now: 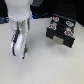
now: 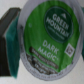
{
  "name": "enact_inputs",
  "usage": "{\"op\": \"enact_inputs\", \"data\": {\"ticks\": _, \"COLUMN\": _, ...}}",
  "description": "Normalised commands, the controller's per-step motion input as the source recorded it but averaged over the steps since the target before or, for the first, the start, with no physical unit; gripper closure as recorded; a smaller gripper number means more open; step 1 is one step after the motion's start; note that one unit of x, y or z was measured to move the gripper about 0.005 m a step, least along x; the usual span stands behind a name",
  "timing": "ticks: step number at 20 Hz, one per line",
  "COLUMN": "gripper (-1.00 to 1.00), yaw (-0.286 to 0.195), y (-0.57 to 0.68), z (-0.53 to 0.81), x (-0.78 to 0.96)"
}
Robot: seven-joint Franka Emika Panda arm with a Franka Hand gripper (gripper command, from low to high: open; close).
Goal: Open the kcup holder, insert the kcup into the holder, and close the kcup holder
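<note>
Kcup (image 2: 50,37) – green lid, white rim – clamped between gripper (image 1: 20,49) fingers (image 2: 11,35), frame left. Holder (image 1: 61,30) upper right – bare table (image 1: 47,65) between.

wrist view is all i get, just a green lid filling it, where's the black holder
Observer: The holder stands on the exterior view's right, apart from the gripper, which carries the pod on that view's left.
Operator: how high am i
Observer: Low. The gripper's tip is just above the white table or on it; I cannot tell which.
Operator: is the holder open
Observer: Its top shows light and red spots, and a black front juts toward the camera. It is too blurred to say whether a drawer is out.
</note>
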Motion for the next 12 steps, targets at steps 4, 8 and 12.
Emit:
{"op": "enact_inputs", "data": {"ticks": 4, "gripper": 1.00, "yaw": -0.046, "y": 0.18, "z": 0.50, "x": 0.02}}
{"op": "enact_inputs", "data": {"ticks": 8, "gripper": 1.00, "yaw": -0.032, "y": 0.28, "z": 0.67, "x": 0.04}}
{"op": "enact_inputs", "data": {"ticks": 12, "gripper": 1.00, "yaw": -0.002, "y": 0.43, "z": 0.82, "x": 0.07}}
